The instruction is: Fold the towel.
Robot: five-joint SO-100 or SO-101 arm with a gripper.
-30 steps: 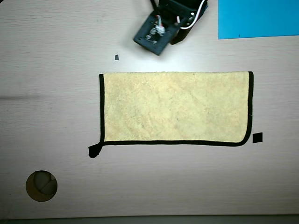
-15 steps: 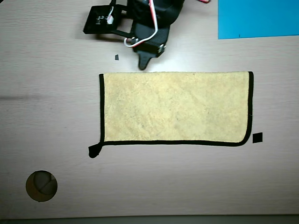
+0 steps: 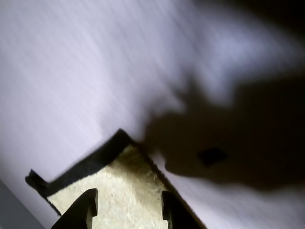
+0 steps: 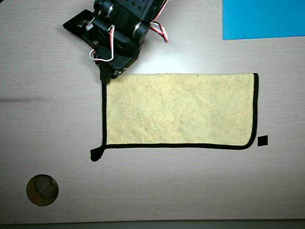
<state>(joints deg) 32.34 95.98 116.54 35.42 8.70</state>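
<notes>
The towel (image 4: 178,109) lies flat on the pale table as a wide yellow rectangle in the overhead view. Black binding runs along its left, bottom and right edges, and a black loop tab (image 4: 96,154) sticks out at the lower left corner. My gripper (image 4: 104,78) sits at the towel's upper left corner, with the arm body behind it at the top. In the wrist view the gripper (image 3: 127,210) is open. Its two dark fingertips (image 3: 88,206) stand apart over the fuzzy towel (image 3: 126,179) near the black-bound corner. I cannot tell whether they touch the cloth.
A bright blue sheet (image 4: 263,19) lies at the upper right of the overhead view. A small black square (image 4: 262,140) sits just off the towel's lower right corner. A round hole in the table is at the lower left. The arm's shadow covers a small black mark (image 3: 212,155).
The arm has swung left and down from the top centre. The gripper tip has moved from just above the towel's top edge to its upper left corner.
</notes>
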